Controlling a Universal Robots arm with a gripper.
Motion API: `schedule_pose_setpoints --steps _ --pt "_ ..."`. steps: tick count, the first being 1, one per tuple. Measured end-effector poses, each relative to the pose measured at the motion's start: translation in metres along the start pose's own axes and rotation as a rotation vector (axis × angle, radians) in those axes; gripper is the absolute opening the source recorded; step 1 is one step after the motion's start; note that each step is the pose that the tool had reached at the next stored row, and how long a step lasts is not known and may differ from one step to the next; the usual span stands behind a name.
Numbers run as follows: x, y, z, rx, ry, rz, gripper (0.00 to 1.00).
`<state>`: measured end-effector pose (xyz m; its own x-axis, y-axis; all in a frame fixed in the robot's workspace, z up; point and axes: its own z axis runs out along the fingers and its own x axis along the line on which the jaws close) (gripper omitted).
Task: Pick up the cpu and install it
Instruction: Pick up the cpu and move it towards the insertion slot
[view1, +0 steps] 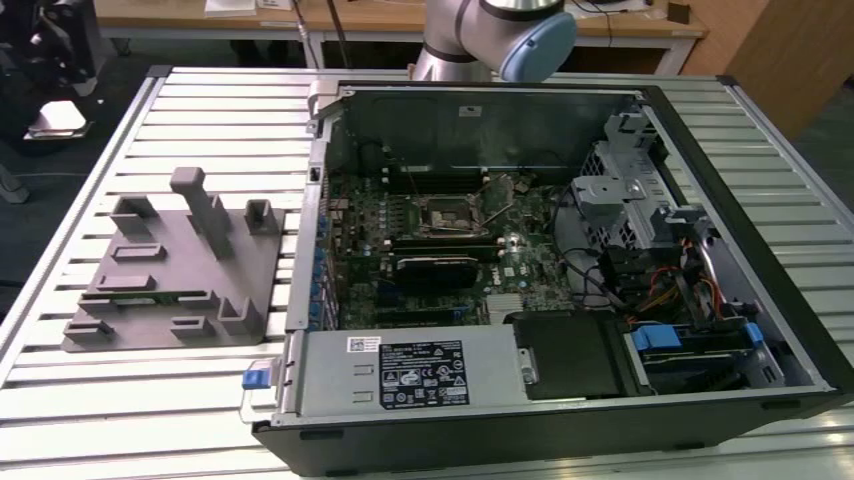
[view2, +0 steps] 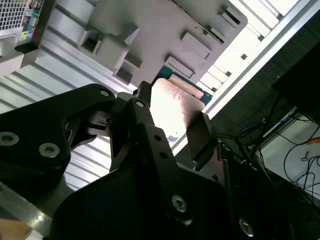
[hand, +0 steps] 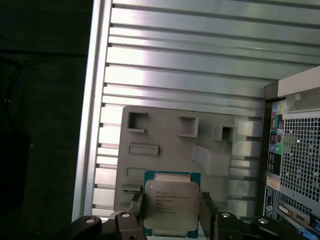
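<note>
The cpu (hand: 171, 202) is a flat square chip with a silvery top and a green edge. It sits clamped between the two black fingers (hand: 207, 207) of my gripper (hand: 172, 212), which is shut on it. In the second wrist view the cpu (view2: 172, 107) gleams between the fingertips of the gripper (view2: 172, 125). It hangs well above the grey plastic fixture (hand: 175, 145), clear of it. The black socket (view1: 447, 212) with its metal frame lies on the motherboard inside the open computer case (view1: 667, 110).
The grey fixture (view1: 167, 270) lies on the slatted metal table (view1: 174, 400) at the exterior view's left, beside the case. The arm's base (view1: 494, 30) stands behind the case. Drive cages and cables (view1: 654, 250) fill the case's right side, a power supply (view1: 414, 372) its front.
</note>
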<state>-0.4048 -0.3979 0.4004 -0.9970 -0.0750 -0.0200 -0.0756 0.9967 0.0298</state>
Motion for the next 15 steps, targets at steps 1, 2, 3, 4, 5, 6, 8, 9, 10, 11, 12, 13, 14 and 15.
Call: schedule_pose_setpoints --steps 1,2,3,4,5,6,8,9,10,11,12,13,14,15 --pt "-0.0039 -0.0003 0.0 0.0 0.0002 0.0 0.53" --pt "-0.0077 -0.0006 0.0001 0.0 0.0001 0.0 0.53" --pt "-0.0115 -0.0008 0.0002 -0.0001 0.0001 0.0 0.53" --pt "-0.0151 -0.0011 0.0002 -0.0002 0.0 0.0 0.53" --pt "-0.0187 -0.0014 0.0003 -0.0002 0.0 0.0 0.53" --pt "-0.0223 -0.0016 0.0003 -0.0002 0.0002 0.0 0.53" --pt "-0.0297 -0.0022 0.0005 -0.0004 0.0 0.0 0.53" --pt "-0.0333 -0.0025 0.0006 -0.0005 -0.0001 0.0 0.53" --pt "-0.0367 -0.0028 0.0006 -0.0005 0.0001 0.0 0.53" --pt "-0.0403 -0.003 0.0006 -0.0005 0.0001 0.0 0.53" --pt "-0.0437 -0.0033 0.0007 -0.0006 0.0 0.0 0.53" --pt "-0.0472 -0.0035 0.0008 -0.0006 0.0 0.0 0.53" --pt "-0.0506 -0.0038 0.0009 -0.0006 0.0 0.0 0.53" --pt "-0.0541 -0.0041 0.0009 -0.0006 0.0 0.0 0.53"
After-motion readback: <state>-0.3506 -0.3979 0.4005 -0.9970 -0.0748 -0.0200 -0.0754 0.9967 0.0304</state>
